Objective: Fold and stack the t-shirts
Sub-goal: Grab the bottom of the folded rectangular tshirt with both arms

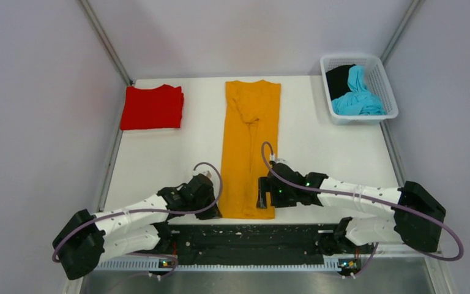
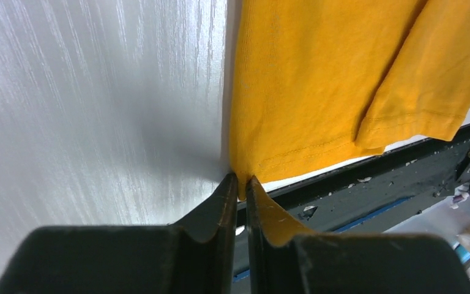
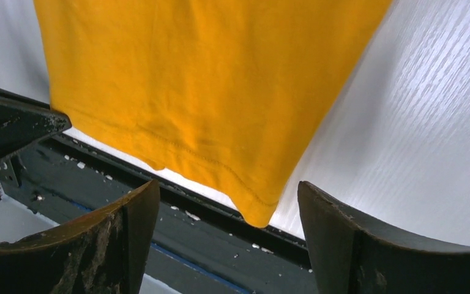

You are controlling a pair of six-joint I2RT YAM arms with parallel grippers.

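pinching orange tee (image 1: 251, 147) hem corner with left claw (image 2: 240, 181) | holding right claw (image 3: 227, 187) spread wide round other corner

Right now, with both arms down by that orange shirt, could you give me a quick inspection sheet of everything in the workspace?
Surface: white table, wood-grained.
Job's things: orange tee laid out as a long strip, mid-table; red tee folded, far left; black tee and cyan tee bundled in the basket, far right.
Clutter: white flecks on the dark strip at the near edge.
Grippers: left gripper shut on the orange tee's near left corner; right gripper open, astride its near right corner.
Cables: purple cables loop off both arms.
Surroundings: pale walls, metal posts.
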